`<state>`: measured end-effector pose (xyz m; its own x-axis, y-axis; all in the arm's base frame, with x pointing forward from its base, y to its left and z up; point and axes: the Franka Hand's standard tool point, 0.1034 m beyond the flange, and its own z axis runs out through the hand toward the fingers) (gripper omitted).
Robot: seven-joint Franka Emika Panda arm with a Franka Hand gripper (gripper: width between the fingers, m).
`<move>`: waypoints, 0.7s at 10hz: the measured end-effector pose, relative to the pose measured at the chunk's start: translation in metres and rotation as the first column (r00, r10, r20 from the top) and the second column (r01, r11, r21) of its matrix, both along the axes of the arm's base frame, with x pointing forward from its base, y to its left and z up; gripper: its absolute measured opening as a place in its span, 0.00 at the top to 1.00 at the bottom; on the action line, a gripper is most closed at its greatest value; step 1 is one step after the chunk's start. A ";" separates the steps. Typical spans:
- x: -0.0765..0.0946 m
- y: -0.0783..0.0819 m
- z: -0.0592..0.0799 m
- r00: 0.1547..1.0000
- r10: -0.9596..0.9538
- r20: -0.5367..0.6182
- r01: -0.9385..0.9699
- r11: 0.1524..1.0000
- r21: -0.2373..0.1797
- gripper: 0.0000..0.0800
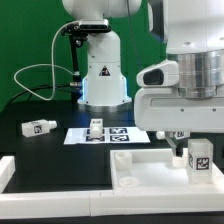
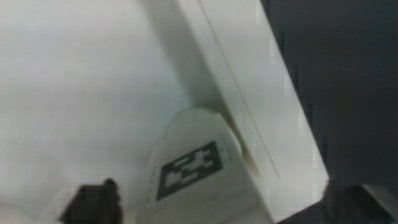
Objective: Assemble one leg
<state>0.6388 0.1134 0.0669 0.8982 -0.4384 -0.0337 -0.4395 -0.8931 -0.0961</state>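
Black table [image 1: 30, 145] under a green backdrop [image 1: 25, 40]. On it, flat against the surface, the marker board [image 1: 108, 134] with black-and-white tags, near the middle. In front, toward the exterior view's right, a large flat white panel [image 1: 150, 180] with raised rim; same panel [image 2: 89, 90] filling most of the wrist view. At the exterior view's left, a white ledge [image 1: 5, 170]. Behind, a grey cable [image 1: 40, 72] looping across the backdrop.
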 end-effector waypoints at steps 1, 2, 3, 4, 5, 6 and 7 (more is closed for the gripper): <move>0.000 0.000 0.000 0.997 -0.081 -0.009 0.081 0.997 0.002 0.56; 0.000 0.000 0.000 0.986 -0.163 -0.017 0.163 0.987 0.002 0.56; 0.000 0.000 0.000 0.973 -0.228 -0.023 0.228 0.974 0.001 0.64; 0.000 0.001 0.000 0.948 -0.317 -0.033 0.317 0.948 0.000 0.64; 0.000 0.002 0.000 0.899 -0.436 -0.045 0.436 0.900 -0.004 0.64; 0.000 0.001 0.000 0.848 -0.527 -0.055 0.527 0.850 -0.008 0.64; 0.000 0.001 0.000 0.789 -0.611 -0.067 0.612 0.791 -0.010 0.64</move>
